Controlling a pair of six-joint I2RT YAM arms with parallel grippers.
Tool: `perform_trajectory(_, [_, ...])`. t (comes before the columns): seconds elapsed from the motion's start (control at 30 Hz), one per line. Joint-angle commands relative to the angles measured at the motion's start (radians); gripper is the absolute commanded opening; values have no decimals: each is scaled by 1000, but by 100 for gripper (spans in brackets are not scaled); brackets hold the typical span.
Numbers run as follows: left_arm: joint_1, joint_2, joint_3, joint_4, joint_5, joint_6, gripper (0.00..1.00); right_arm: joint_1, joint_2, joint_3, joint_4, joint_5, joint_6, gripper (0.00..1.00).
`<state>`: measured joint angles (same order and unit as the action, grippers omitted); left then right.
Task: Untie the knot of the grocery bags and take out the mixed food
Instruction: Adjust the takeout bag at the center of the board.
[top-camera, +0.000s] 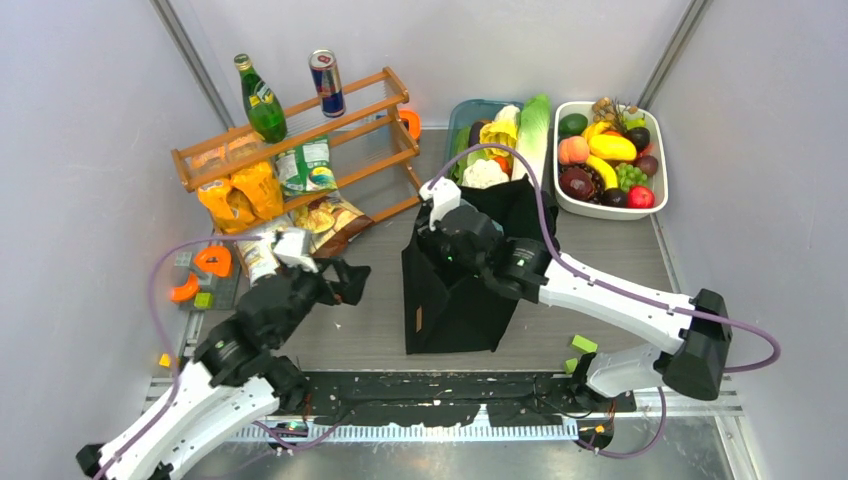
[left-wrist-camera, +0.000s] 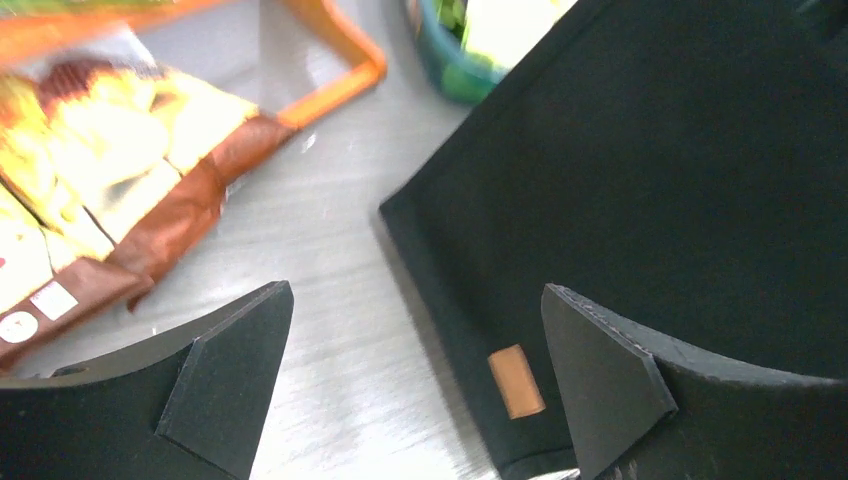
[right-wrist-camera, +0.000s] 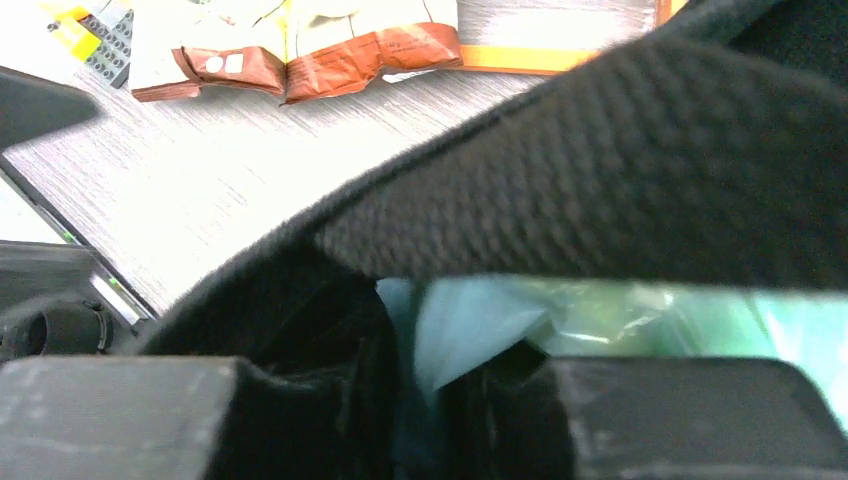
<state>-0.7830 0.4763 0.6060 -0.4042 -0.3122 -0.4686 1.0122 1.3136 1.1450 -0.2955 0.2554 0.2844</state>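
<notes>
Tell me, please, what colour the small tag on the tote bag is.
The tag is orange-brown, on the black tote bag; clearest in the left wrist view.

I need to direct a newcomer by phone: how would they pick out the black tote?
Find the wooden rack at back left and the white fruit tray at back right. Between and in front of them stands the black tote, the only large dark fabric thing there.
</notes>
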Motion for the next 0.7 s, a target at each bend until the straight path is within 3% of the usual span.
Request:
perform_trajectory(0.0, [7, -87, 141, -81, -37, -7, 99, 35, 45, 114, -49, 49, 13, 40])
perform_trajectory(0.03, [7, -79, 174, -88, -24, -4, 99, 46, 56, 153, -71, 52, 7, 46])
perform_trajectory(0.07, [7, -63, 206, -97, -11, -4, 99, 52, 62, 170, -83, 57, -3, 58])
perform_trajectory(0.2, [7, 21, 322, -101, 64, -6, 100, 71, 53, 248, -136, 61, -22, 79])
perform_trajectory(0.4, [7, 156, 412, -41, 133, 12, 100, 75, -20, 286, -175, 54, -28, 87])
perform_trajectory(0.67, [8, 305, 411, 11, 193, 5, 100, 75, -148, 297, -183, -16, -35, 98])
